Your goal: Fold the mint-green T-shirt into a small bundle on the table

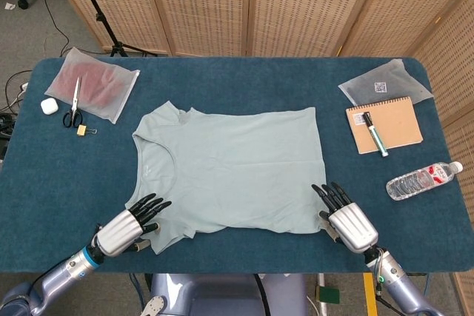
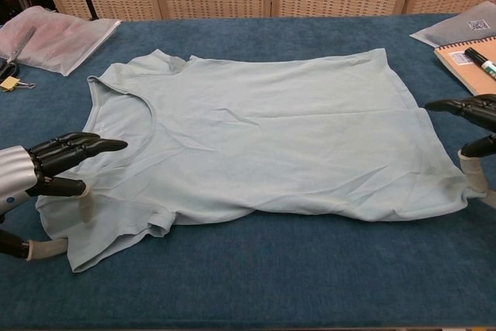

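Observation:
The mint-green T-shirt [image 1: 229, 168] lies flat on the blue table [image 1: 244, 79], collar to the left and hem to the right. My left hand [image 1: 129, 226] is at the near sleeve [image 2: 101, 222], fingers spread and reaching over the cloth, with its thumb tip touching the sleeve in the chest view, where the left hand [image 2: 46, 167] shows at the left edge. My right hand [image 1: 344, 220] sits at the near hem corner with fingers extended over the edge of the cloth. In the chest view the right hand [image 2: 473, 125] is partly cut off at the right edge. Neither hand holds cloth.
At the back left are a plastic bag with a red item [image 1: 96, 83], scissors [image 1: 74, 105], a white case [image 1: 49, 106] and a binder clip [image 1: 83, 130]. On the right lie a clear pouch [image 1: 385, 83], a notebook [image 1: 392, 120] with a pen [image 1: 374, 134], and a water bottle [image 1: 422, 180].

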`<action>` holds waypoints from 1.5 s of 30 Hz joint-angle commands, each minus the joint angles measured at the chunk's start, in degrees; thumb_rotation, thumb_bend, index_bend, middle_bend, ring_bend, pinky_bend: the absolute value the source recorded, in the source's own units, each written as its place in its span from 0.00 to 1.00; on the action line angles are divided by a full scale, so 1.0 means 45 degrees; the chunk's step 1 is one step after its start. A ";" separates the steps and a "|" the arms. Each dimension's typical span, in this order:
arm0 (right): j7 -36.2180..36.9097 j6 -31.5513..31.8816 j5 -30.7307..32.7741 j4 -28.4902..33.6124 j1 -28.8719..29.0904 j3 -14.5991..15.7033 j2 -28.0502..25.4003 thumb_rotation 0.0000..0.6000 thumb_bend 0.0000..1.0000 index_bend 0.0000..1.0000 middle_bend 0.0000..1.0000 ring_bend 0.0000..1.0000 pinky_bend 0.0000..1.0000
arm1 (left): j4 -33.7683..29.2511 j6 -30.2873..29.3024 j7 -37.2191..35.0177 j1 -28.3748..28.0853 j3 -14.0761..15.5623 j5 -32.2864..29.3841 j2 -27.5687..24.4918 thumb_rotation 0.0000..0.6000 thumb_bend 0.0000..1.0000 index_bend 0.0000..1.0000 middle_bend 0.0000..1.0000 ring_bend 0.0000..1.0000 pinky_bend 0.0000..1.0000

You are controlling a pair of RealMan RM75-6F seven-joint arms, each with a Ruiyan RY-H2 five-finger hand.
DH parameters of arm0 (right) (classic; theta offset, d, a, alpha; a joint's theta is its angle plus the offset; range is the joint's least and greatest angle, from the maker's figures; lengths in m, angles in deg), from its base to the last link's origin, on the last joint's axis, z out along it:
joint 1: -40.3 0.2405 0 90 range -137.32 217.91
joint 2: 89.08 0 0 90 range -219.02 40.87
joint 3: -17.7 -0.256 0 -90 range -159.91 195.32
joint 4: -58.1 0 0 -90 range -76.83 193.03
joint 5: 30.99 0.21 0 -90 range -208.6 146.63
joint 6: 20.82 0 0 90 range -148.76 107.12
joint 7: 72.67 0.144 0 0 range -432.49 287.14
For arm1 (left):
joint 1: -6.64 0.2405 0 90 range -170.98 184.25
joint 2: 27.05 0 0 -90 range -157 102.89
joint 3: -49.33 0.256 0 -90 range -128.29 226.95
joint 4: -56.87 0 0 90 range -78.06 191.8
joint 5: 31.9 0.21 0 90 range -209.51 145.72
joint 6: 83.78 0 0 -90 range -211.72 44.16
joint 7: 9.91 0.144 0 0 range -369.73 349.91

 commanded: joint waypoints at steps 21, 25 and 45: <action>0.0190 0.0077 -0.0113 -0.0021 0.0040 0.0057 -0.0016 1.00 0.67 0.66 0.02 0.00 0.01 | -0.0216 0.0173 -0.0336 -0.0128 0.0261 -0.0427 0.0000 1.00 0.43 0.69 0.00 0.00 0.00; 0.0470 0.0268 -0.0299 -0.0128 0.0071 0.0096 -0.0003 1.00 0.67 0.66 0.02 0.00 0.02 | -0.0335 0.0056 -0.0445 -0.0118 0.0304 -0.0464 -0.0100 1.00 0.44 0.71 0.00 0.00 0.00; 0.2578 0.0992 -0.2194 0.0007 0.0517 0.1309 -0.0866 1.00 0.67 0.67 0.03 0.00 0.02 | -0.2036 -0.1146 -0.0039 -0.0017 0.1091 0.0266 -0.1589 1.00 0.46 0.71 0.00 0.00 0.00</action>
